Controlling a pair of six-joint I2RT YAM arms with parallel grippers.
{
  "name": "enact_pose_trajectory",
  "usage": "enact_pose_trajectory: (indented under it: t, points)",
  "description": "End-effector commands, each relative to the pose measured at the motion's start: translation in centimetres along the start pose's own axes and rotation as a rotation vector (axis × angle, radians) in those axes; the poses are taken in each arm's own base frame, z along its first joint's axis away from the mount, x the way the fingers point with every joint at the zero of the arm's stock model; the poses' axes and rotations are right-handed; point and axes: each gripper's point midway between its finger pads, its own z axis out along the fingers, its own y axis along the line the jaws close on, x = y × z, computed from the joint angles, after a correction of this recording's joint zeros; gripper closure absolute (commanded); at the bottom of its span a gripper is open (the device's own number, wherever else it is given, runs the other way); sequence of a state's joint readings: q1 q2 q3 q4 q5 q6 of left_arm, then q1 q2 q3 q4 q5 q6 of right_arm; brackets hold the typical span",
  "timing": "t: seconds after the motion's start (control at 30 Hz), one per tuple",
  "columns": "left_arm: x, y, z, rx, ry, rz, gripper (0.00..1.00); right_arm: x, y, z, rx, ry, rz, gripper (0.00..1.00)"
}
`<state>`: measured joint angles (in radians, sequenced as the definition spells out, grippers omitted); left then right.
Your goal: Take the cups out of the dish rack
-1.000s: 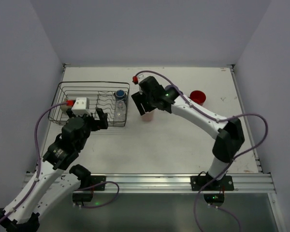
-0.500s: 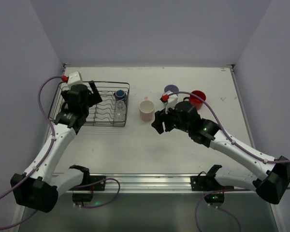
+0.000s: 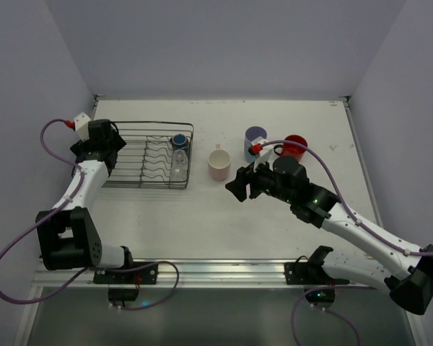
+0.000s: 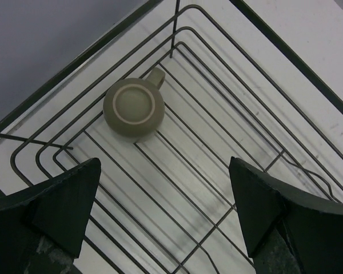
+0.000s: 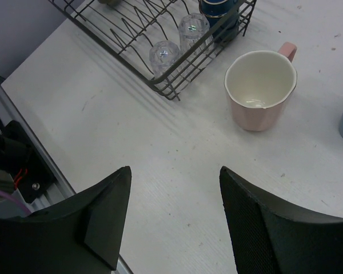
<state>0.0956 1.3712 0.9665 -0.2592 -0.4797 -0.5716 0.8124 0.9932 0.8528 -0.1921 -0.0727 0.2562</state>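
The black wire dish rack stands at the table's left. My left gripper hangs open over its left end. In the left wrist view it is above the rack's wires, with the small olive-brown mug upside down just ahead. The small blue cup sits at the rack's right end. The pale pink cup, lavender tumbler and red mug stand on the table. My right gripper is open and empty, near the pink cup.
Two clear glasses lie in the rack's right end beside the blue cup. Grey walls close in the left, back and right. A metal rail runs along the near edge.
My right gripper moved away from the pink cup and drew back toward the near side. My left arm swung over the rack and on to its far left end.
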Motion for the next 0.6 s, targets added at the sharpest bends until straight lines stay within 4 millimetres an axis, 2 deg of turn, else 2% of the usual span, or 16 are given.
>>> enact_pose_trajectory:
  t: [0.0,0.2,0.37,0.57]
  points:
    - [-1.8,0.5,2.1,-0.051,-0.093,-0.100,0.03,-1.2,0.8,0.0,-0.039,-0.051,0.010,0.34]
    - [-1.1,1.5,5.0,-0.135,-0.058,-0.060,0.04,-0.7,1.1,0.7,-0.058,-0.031,0.017,0.34]
    - [-1.0,2.3,6.4,-0.157,-0.064,-0.060,0.05,-0.1,1.1,1.4,-0.062,0.000,0.021,0.34]
    - [0.0,3.3,8.3,-0.187,-0.040,-0.056,0.09,0.2,1.5,1.8,-0.083,0.015,0.025,0.34]
